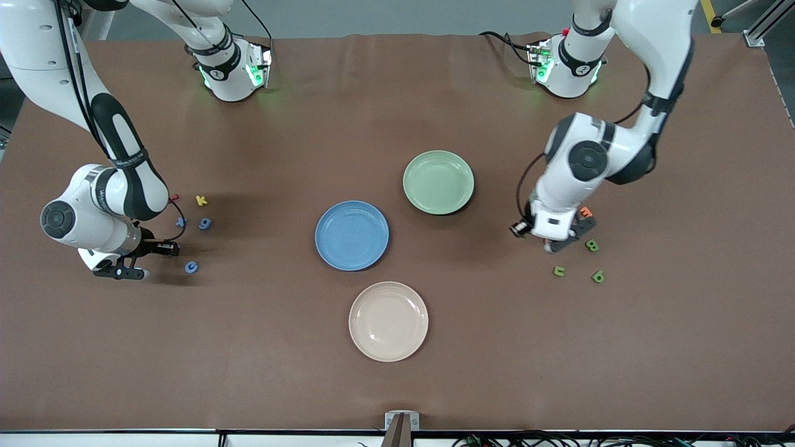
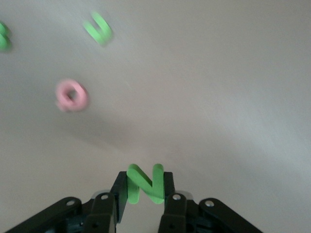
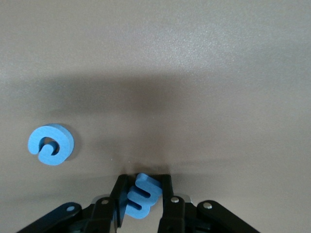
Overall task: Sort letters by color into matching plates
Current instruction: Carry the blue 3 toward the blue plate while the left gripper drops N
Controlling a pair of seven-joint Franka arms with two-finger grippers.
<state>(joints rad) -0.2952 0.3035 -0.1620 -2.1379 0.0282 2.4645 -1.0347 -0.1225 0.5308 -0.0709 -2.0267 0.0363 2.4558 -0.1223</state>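
I have the brown tabletop (image 1: 397,385) with three round glossy plates in its middle: the pale green plate (image 1: 438,182) farthest from the front camera, the mid-blue plate (image 1: 351,235) nearer, and the cream-beige plate (image 1: 388,321) nearest. From the front I see my left end effector (image 1: 562,239) low over the letters at the left arm's end, but its fingers are masked by the wrist; the left wrist view shows them closed narrow on a chunky green letter N (image 2: 144,183), with a pink ring-shaped letter (image 2: 71,95) and a green U-shaped letter (image 2: 98,28) lying apart on the tabletop. My right end effector (image 1: 124,271) sits low at the right arm's end, and only the right wrist view reveals it clamped on a small blue letter (image 3: 142,194), while a blue letter e (image 3: 50,144) lies near it. The front view adds a yellow letter K (image 1: 200,200) and an orange letter (image 1: 586,212).
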